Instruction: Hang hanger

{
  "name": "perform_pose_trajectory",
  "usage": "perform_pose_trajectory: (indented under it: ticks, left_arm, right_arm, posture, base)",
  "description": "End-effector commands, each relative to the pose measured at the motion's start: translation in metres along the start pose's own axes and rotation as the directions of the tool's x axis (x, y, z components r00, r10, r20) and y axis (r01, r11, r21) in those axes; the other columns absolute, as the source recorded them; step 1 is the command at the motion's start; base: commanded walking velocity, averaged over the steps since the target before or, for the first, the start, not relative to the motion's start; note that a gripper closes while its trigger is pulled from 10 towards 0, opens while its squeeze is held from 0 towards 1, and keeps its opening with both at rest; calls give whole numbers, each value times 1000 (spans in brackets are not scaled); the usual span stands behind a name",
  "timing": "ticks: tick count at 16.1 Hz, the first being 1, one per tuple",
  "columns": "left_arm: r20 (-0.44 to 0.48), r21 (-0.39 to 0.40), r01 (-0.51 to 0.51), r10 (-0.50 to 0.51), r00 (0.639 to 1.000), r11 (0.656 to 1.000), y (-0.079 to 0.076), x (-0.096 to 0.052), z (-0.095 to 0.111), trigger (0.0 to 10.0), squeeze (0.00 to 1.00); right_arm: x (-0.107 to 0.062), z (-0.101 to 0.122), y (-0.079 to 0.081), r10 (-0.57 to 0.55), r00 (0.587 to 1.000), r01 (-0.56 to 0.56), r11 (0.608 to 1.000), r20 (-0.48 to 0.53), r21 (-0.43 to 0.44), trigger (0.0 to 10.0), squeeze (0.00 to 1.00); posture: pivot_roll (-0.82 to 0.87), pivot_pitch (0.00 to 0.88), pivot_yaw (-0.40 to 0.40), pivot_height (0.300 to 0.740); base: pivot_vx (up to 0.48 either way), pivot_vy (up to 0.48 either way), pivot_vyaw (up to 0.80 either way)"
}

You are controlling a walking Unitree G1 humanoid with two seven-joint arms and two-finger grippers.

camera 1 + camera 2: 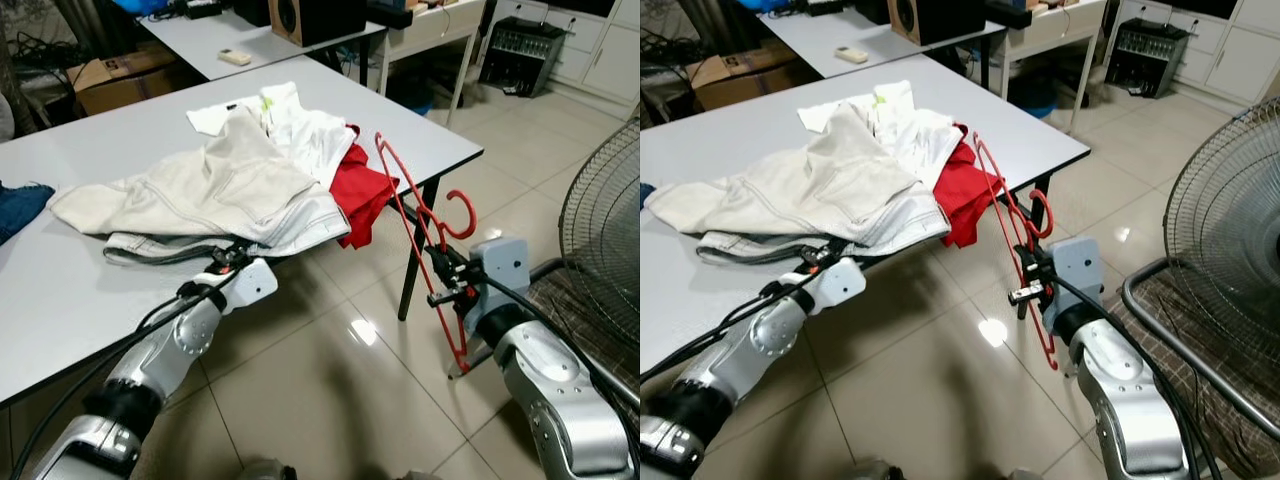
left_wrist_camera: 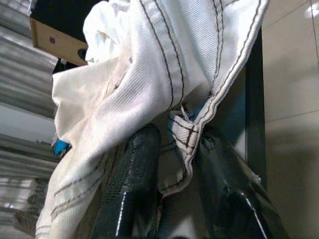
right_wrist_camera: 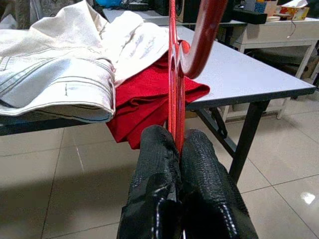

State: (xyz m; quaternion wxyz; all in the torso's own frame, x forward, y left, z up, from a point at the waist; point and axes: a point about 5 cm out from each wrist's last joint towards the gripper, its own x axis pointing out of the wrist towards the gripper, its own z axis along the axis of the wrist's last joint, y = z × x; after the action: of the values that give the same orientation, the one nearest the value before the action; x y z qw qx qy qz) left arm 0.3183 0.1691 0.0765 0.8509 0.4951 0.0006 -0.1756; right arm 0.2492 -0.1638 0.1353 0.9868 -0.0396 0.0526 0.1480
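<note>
A red wire hanger (image 1: 408,205) stands upright in the air off the table's right front corner, hook (image 1: 463,214) pointing right. My right gripper (image 1: 447,276) is shut on its lower wire, and the wrist view has both fingertips (image 3: 160,144) pressed against the red wire (image 3: 173,74). A pile of clothes lies on the grey table (image 1: 90,150): cream-white trousers (image 1: 215,190), a white shirt (image 1: 305,130) and a red garment (image 1: 358,190) hanging over the edge. My left gripper (image 1: 228,258) is at the table's front edge, open around the trousers' stitched hem (image 2: 187,142).
A large fan grille (image 1: 605,220) stands close on the right, beside my right arm. The black table leg (image 1: 412,270) is just behind the hanger. A second table (image 1: 250,35) with a speaker, a cardboard box (image 1: 115,75) and a white desk are further back. Tiled floor lies below.
</note>
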Motion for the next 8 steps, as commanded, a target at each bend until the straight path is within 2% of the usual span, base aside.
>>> perform_pose_trajectory:
  ticks: [1, 2, 3, 4, 7, 8]
  left_arm:
    - [6, 9, 26, -26, 1000, 1000, 0, 3, 2, 10000, 0]
    - [3, 5, 52, -52, 999, 999, -3, 5, 2, 5765, 0]
    - [-3, 3, 67, -67, 998, 998, -5, 7, 2, 4980, 0]
    - [-10, 0, 81, -81, 997, 997, -7, 8, 2, 10000, 0]
    - [-23, -33, 77, -78, 997, 996, -6, 11, 2, 9804, 0]
    - [-28, -45, 72, -73, 997, 996, -5, 12, 2, 6824, 0]
  right_arm:
    - [1, -1, 0, -3, 1000, 3, 1000, -3, 0, 10000, 0]
    - [1, -1, 0, -7, 1000, 7, 1000, -2, 0, 10000, 0]
    - [0, -1, 0, -8, 1000, 8, 1000, -1, 0, 10000, 0]
    - [1, -1, 0, -9, 1000, 9, 1000, -1, 0, 10000, 0]
    - [1, 0, 1, -7, 1000, 7, 1000, 3, 0, 10000, 0]
    - [2, 0, 1, -5, 1000, 5, 1000, 4, 0, 10000, 0]
  posture:
    - [-132, 0, 81, 705]
    - [-134, 0, 84, 705]
    - [-136, 0, 87, 705]
    - [-137, 0, 87, 705]
    - [-138, 0, 87, 705]
    - [-138, 0, 87, 705]
  base:
    - [0, 0, 0]
    - [0, 0, 0]
    - [0, 0, 0]
    - [0, 0, 0]
    - [0, 0, 0]
    - [0, 0, 0]
